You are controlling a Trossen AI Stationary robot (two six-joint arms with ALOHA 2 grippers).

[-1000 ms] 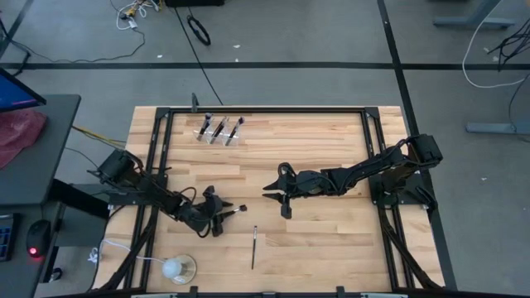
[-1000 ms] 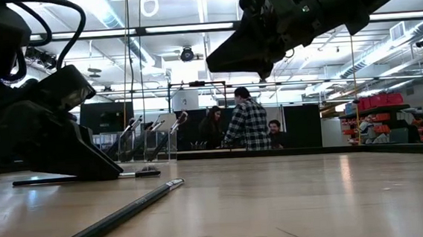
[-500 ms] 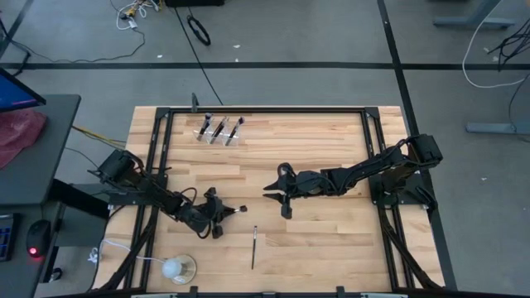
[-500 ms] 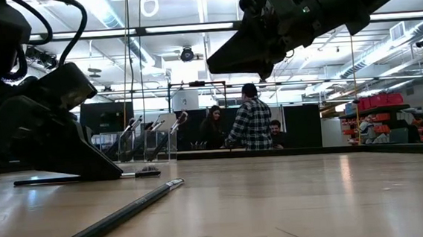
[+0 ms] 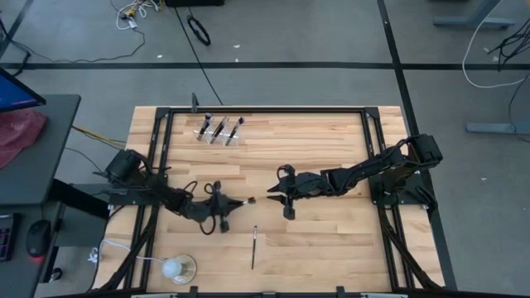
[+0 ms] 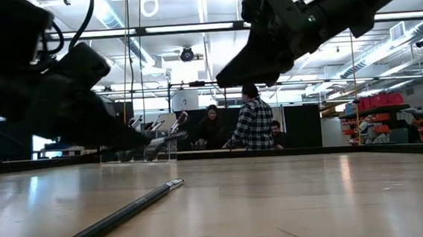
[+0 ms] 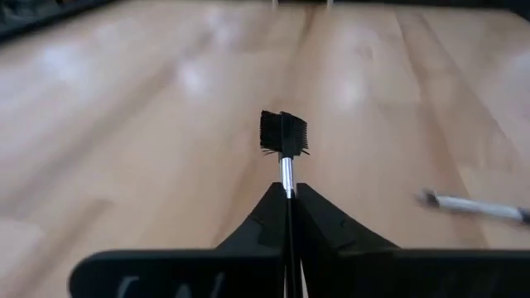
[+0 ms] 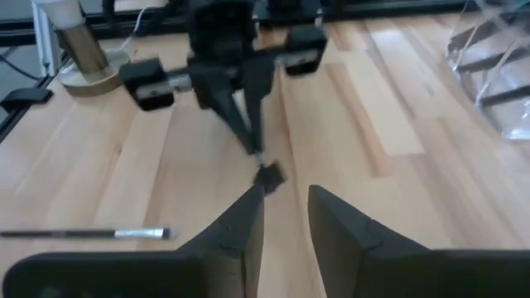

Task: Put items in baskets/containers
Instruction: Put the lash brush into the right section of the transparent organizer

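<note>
Wooden planks make the table (image 5: pixel 331 149), and both arms work near its middle. The left gripper (image 5: pixel 225 205) has its fingers pressed together on a thin makeup brush (image 7: pixel 284 145); in the left wrist view the short comb-like black head and a silver neck stick out from between the closed fingertips, above the wood and not touching it. The right gripper (image 5: pixel 280 199) faces it from the other side, with its two fingers (image 8: pixel 236 232) spread apart and nothing between them; in the right wrist view the head of the held brush is just in front of this opening. A second brush (image 5: pixel 254 247) lies flat on the table, nearer to the front edge, apart from both grippers. The clear plastic holder (image 5: pixel 219 132) stands near the far edge, well apart from the grippers, with three brushes leaning in it. A white ball on a round base (image 5: pixel 175 267) sits at the front left corner.
</note>
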